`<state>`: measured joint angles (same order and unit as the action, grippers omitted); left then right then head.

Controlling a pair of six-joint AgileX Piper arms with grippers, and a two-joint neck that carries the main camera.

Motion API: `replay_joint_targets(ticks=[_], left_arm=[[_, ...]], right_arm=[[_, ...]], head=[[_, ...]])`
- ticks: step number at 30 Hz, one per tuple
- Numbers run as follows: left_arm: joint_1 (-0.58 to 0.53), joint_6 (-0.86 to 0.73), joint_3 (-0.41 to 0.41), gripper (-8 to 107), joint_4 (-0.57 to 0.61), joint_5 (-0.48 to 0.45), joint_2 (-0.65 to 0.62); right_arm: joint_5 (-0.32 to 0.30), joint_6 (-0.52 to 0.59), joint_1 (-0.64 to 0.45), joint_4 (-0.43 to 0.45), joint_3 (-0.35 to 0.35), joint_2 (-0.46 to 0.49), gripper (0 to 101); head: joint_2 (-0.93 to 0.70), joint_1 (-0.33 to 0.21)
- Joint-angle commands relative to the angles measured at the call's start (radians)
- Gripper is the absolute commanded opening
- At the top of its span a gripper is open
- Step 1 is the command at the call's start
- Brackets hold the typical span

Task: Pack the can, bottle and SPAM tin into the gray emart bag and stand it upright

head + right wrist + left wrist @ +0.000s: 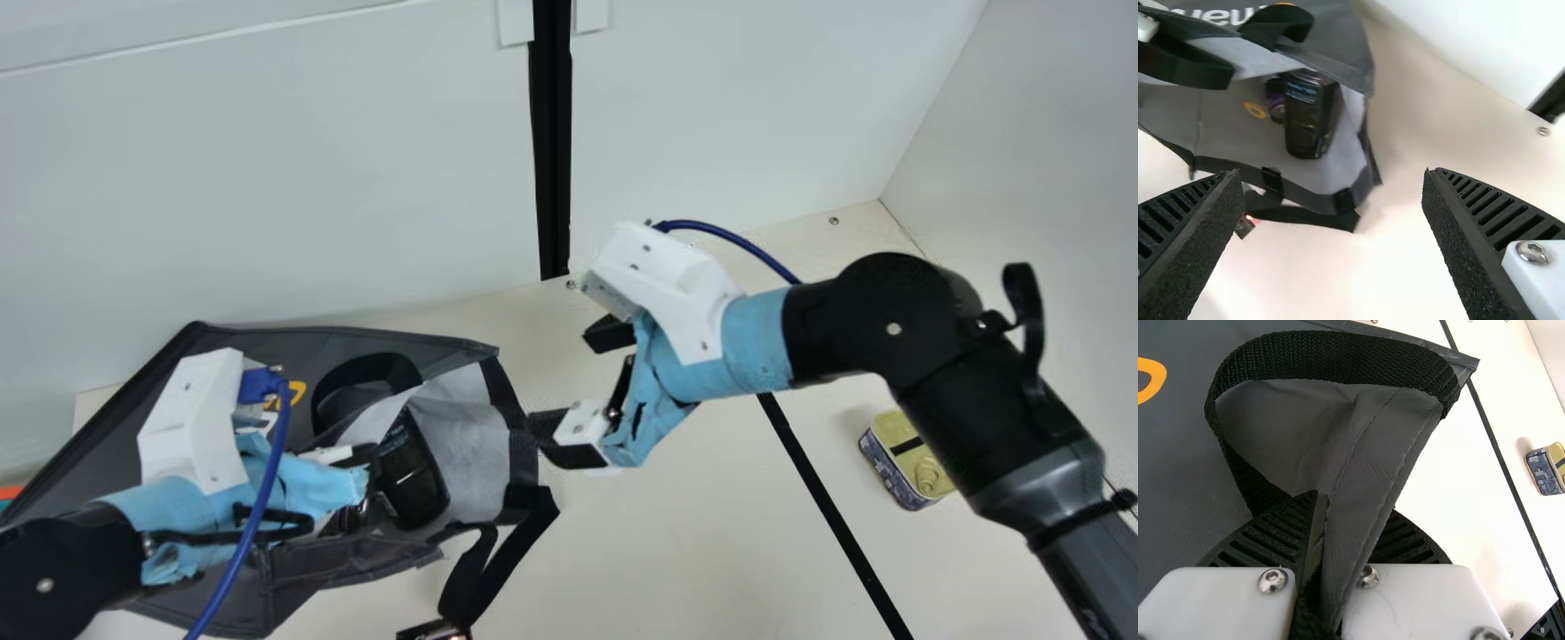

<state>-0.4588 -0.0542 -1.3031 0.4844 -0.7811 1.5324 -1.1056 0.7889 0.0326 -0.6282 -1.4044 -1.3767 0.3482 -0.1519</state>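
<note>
My left gripper [366, 480] reaches over the gray bag [462, 444], which lies on its side with its mouth facing right. In the left wrist view, my left gripper [1335, 533] is shut on a fold of the bag [1371, 447] beside a black handle. The black bottle [413, 471] lies inside the bag; the right wrist view shows the bottle [1306, 117] next to a dark, purple-marked can [1275, 100]. Open and holding nothing, my right gripper [580, 387] is by the bag's mouth; its fingers in its wrist view [1331, 177] stand wide apart. The SPAM tin [907, 460] sits under my right forearm.
A black strap [511, 556] trails from the bag toward the front, near a small dark object [436, 630] at the lower edge. A black line [836, 516] crosses the table [676, 542]. White walls [267, 196] stand behind and at the right.
</note>
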Motion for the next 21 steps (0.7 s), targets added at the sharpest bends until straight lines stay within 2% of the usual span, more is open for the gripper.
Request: replay_joint_targets(ticks=[1, 21], left_arm=[[0.0, 0.0, 0.0, -8, 0.0, 0.0, 0.0], [0.0, 0.0, 0.0, -8, 0.0, 0.0, 0.0]], right_arm=[[-0.002, -0.012, -0.018, 0.009, 0.004, 0.014, 95], [-0.028, -0.127, -0.192, 0.188, 0.057, 0.178, 95]], head=[[0.001, -0.023], [0.001, -0.023]])
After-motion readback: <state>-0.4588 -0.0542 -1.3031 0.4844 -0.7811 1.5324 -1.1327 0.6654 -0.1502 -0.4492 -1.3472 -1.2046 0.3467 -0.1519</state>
